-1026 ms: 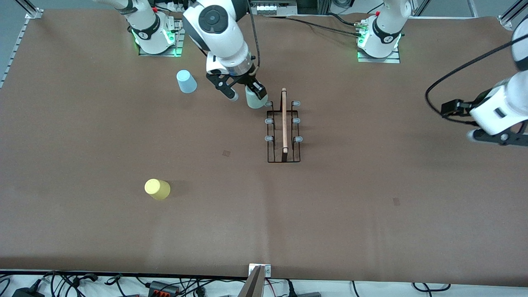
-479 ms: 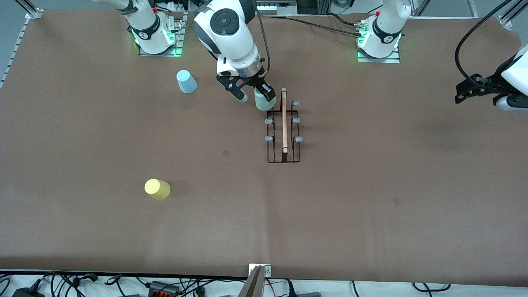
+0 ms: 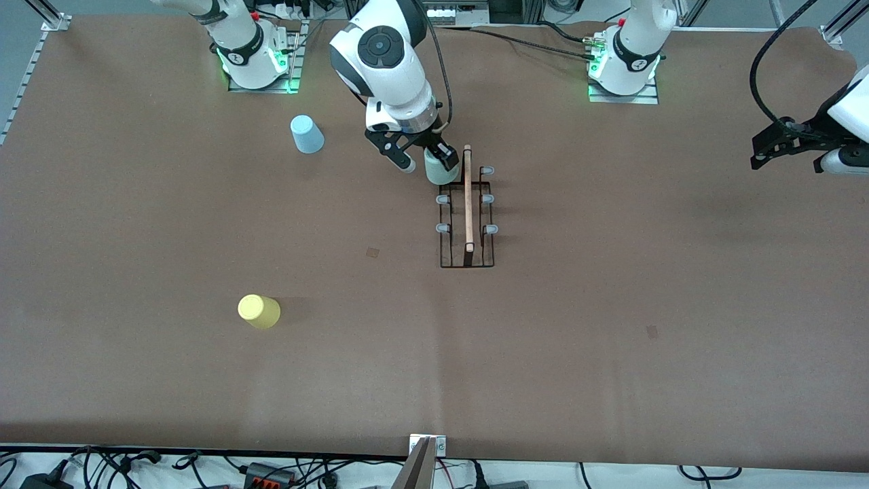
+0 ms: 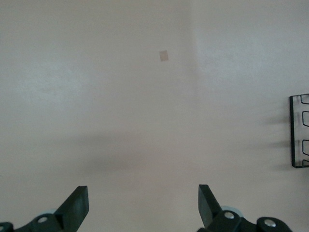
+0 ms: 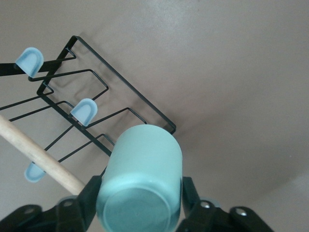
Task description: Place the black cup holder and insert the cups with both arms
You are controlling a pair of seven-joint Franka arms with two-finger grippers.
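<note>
The black cup holder (image 3: pixel 467 255) stands mid-table, its wooden rod handle (image 3: pixel 468 204) on top, pale-tipped pegs on both sides. My right gripper (image 3: pixel 428 159) is shut on the mint green cup (image 3: pixel 440 175), held mouth down over the peg at the rack's end farthest from the front camera, toward the right arm's end. In the right wrist view the cup (image 5: pixel 142 179) sits between the fingers of the gripper (image 5: pixel 140 203), above the rack (image 5: pixel 128 89). The light blue cup (image 3: pixel 307 134) and yellow cup (image 3: pixel 259 311) rest on the table. My left gripper (image 3: pixel 791 146) waits open and empty (image 4: pixel 143 208).
Brown table cover (image 3: pixel 611 305) with two small tape patches (image 3: pixel 373 252) (image 3: pixel 652 331). Arm bases (image 3: pixel 258 61) (image 3: pixel 624 68) stand along the edge farthest from the front camera. Cables (image 3: pixel 271 468) lie past the nearest edge. The rack's edge (image 4: pixel 300 130) shows in the left wrist view.
My right gripper has carried the mint green cup sideways to over the rack's end peg. My left arm has lifted and drawn back toward its end of the table.
</note>
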